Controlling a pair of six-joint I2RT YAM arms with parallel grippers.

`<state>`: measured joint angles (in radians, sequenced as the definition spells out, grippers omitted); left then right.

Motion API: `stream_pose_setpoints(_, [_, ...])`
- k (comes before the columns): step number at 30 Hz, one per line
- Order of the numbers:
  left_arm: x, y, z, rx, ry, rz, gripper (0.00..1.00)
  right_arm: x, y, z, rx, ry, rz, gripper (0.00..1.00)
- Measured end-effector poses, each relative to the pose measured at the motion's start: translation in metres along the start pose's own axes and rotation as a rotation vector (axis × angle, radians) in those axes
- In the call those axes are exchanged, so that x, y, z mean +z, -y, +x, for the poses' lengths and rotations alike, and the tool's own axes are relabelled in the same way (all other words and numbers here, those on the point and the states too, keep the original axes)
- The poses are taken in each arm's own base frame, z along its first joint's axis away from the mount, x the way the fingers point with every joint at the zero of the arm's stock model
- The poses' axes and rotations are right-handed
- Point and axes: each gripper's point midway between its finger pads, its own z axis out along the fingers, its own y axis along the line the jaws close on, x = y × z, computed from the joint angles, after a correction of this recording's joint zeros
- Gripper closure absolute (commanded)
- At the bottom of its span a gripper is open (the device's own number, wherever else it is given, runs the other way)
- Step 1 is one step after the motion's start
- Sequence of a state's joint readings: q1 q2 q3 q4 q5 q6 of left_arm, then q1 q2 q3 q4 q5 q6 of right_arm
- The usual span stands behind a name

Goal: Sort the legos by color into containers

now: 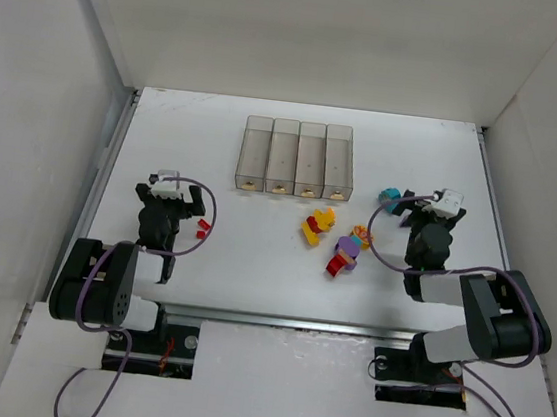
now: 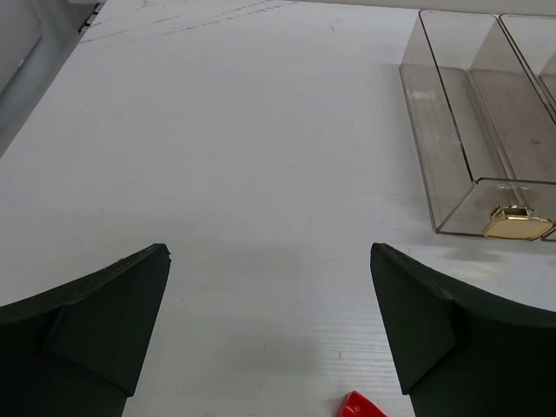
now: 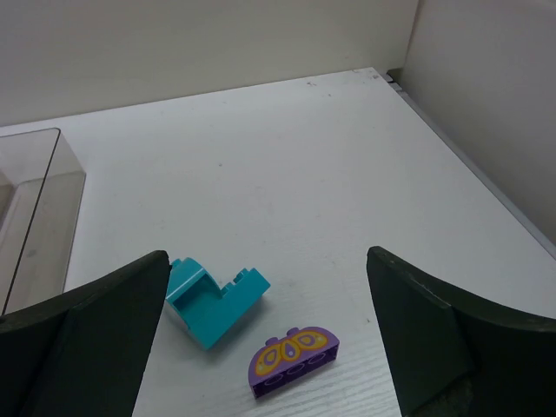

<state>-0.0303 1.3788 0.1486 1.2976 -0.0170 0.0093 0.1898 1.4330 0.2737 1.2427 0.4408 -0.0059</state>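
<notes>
The right gripper (image 3: 268,256), jaws wide apart, is hovering with the teal brick (image 3: 213,300) lying just ahead, nearer its left finger.

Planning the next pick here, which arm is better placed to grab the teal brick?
The right. The right tool, open, faces the teal brick, which lies just ahead of it. The left tool is over the left side of the table, by a red brick.
</notes>
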Motion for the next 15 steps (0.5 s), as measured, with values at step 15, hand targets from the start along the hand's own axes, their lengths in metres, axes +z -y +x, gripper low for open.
stream_pose_setpoints(15, [0.063,0.022,-0.097,0.118,0.005,0.095,0.00,0.084,-0.034,-0.157,-0.003,-0.066,0.053,0.00])
